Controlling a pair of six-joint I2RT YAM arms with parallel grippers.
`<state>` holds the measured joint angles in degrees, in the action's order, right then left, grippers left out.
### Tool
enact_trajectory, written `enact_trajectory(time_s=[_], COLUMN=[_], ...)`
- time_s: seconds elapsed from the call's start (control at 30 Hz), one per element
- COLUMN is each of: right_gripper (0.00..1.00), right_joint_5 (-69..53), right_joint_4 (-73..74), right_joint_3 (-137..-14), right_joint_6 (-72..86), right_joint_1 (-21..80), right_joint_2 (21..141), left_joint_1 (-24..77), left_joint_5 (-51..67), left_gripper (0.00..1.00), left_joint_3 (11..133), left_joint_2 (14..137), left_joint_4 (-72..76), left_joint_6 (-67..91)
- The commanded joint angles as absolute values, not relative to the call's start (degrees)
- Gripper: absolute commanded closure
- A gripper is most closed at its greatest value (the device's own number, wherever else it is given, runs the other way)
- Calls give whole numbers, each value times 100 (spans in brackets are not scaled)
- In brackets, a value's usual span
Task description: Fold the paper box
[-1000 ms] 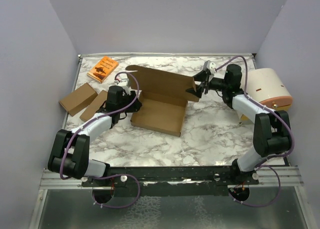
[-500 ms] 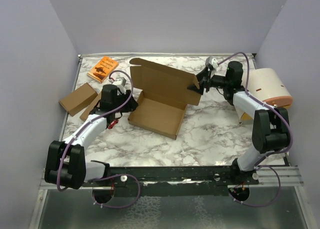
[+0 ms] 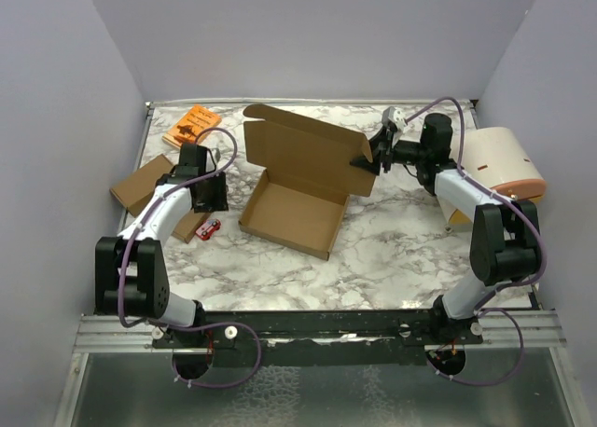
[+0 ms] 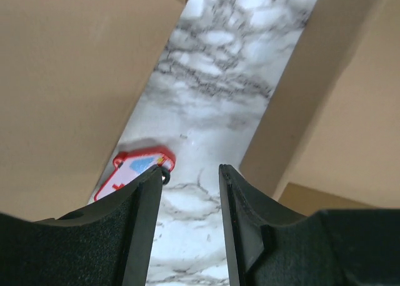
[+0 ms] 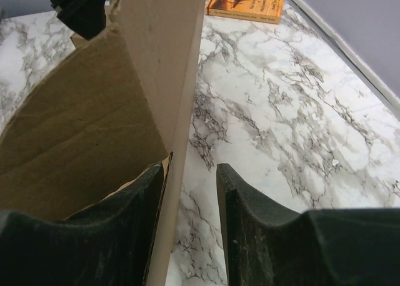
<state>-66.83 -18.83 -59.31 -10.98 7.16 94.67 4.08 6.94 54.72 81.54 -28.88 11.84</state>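
**Tray formed, lid waiting to come down**

Toward the left edge, the left gripper point(image 3: 211, 198) hangs over the marble tabletop point(image 3: 410, 250), between two small cardboard boxes point(image 3: 145, 185) and the paper box point(image 3: 294, 208). Its fingers are a narrow gap apart and hold nothing. A red toy car point(image 4: 134, 170) lies just below them.

The paper box sits mid-table with its tray walls raised. Its lid point(image 3: 303, 152) stands upright along the far side. At the lid's right end the right gripper point(image 5: 190, 167) is partly open, and the card's edge lies against one finger, unclamped. An orange book point(image 3: 191, 127) rests in the far left corner.

Picking up the toy car appears to be the step in hand. The next move probably calls for the left gripper to go down to the car while the right gripper stays at the lid.
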Motion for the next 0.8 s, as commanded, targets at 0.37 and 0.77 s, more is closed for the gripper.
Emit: enact_trajectory(time_s=[0.37,0.77], right_gripper=[61,61], right_joint_5=[-6809,-6809], right_joint_4=[-1819,-1811], right_joint_3=[-6117,-6112], right_joint_6=[-1125,-1134], right_joint_1=[712,712], right_joint_2=[9550,9562], left_joint_1=[363,212], left_joint_5=[-193,-153], left_gripper=[40,37], left_joint_3=[5227,5188], left_joint_2=[8524,8751], left_joint_4=[-3406,-3062], left_joint_6=[1197,971])
